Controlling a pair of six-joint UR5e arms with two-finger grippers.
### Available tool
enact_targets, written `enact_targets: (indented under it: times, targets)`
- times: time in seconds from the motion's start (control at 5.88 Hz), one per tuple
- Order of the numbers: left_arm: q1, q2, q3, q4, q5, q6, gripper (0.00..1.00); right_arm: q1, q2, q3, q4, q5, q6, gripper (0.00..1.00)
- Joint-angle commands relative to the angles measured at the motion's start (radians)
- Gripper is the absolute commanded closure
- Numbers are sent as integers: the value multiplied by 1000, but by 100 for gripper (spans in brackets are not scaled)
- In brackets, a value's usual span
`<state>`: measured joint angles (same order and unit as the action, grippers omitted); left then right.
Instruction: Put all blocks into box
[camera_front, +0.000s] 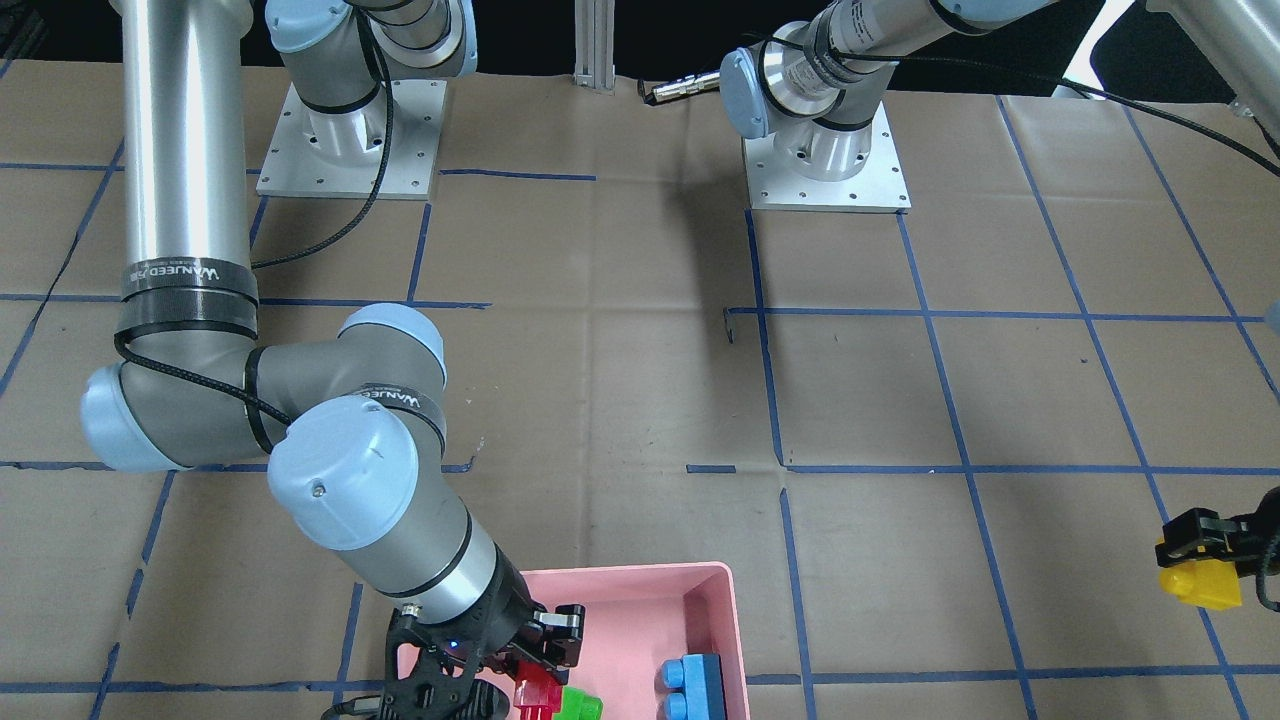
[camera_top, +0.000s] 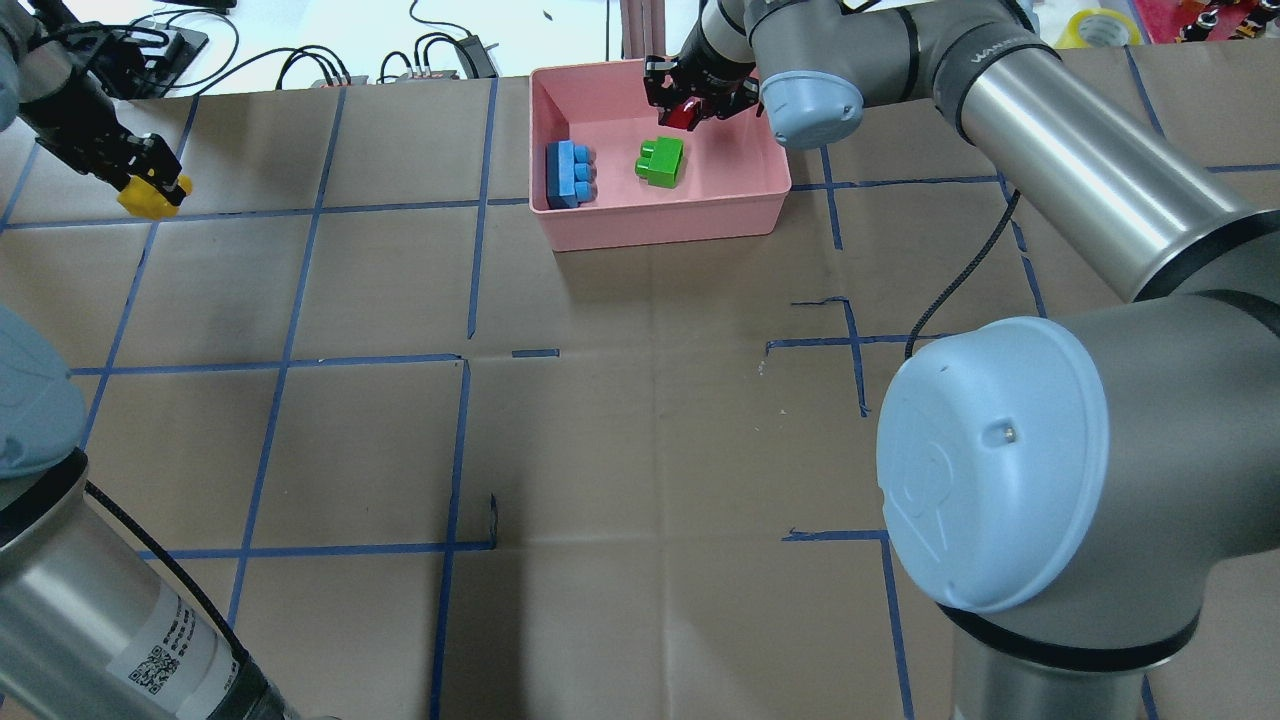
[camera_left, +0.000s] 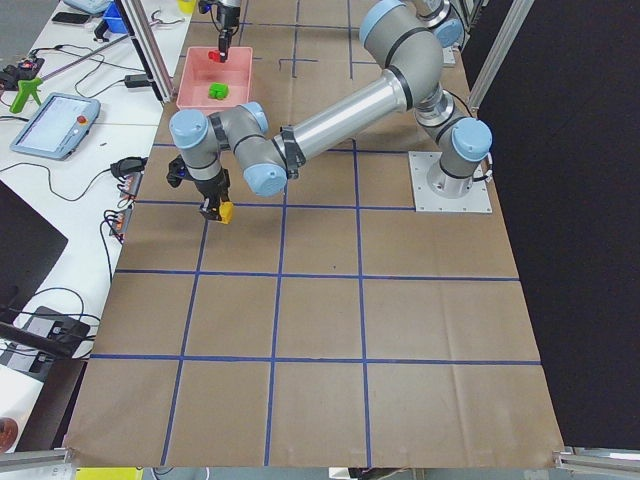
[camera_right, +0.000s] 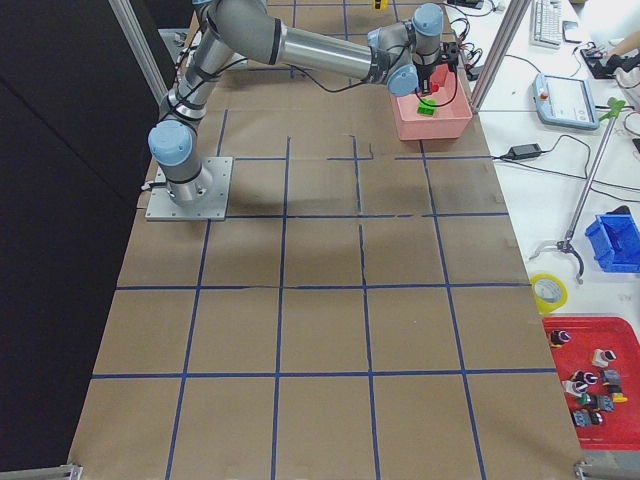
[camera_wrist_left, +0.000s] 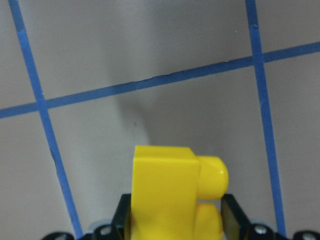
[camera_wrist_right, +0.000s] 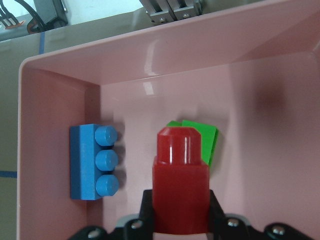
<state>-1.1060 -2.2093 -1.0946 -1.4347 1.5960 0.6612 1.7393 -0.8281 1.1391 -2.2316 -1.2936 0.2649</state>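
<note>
The table (camera_top: 640, 450) carries the pink box (camera_top: 660, 215) at its far side. Inside the box, the blue block (camera_top: 568, 172) lies by the left wall and the green block (camera_top: 660, 161) lies near the middle.

My right hand (camera_top: 690, 108) pinches the red block (camera_wrist_right: 180, 175) over the box, just beyond the green one. If I let go here, I judge the red block could strike the green one and tumble, though the walls should contain it.

My left hand (camera_top: 152, 183) is holding up the yellow block (camera_wrist_left: 165, 190) at the far left, well apart from the box. That long carry is the greater risk. The block could slip, and my arms might crowd each other at the box.

My right wrist view puts the red block in front of the green one and hides part of it, while the overhead view shows a gap between them. My left wrist view shows fingers on both sides of the yellow block, but I cannot tell from it whether the block is off the table. The front-facing view cuts off part of the box.
</note>
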Motion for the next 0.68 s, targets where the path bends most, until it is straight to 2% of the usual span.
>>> enact_targets:
  times: [0.0, 0.17, 0.51]
  targets:
    - [-8, 9, 116, -165, -7, -55, 93, 8, 7, -18, -22, -3, 7, 1]
    - [-37, 16, 131, -193, -11, -115, 93, 6, -2, -16, -22, -6, -9, 0]
    - [-138, 26, 131, -211, -106, -388, 93, -21, -20, -1, -7, -6, -70, 1]
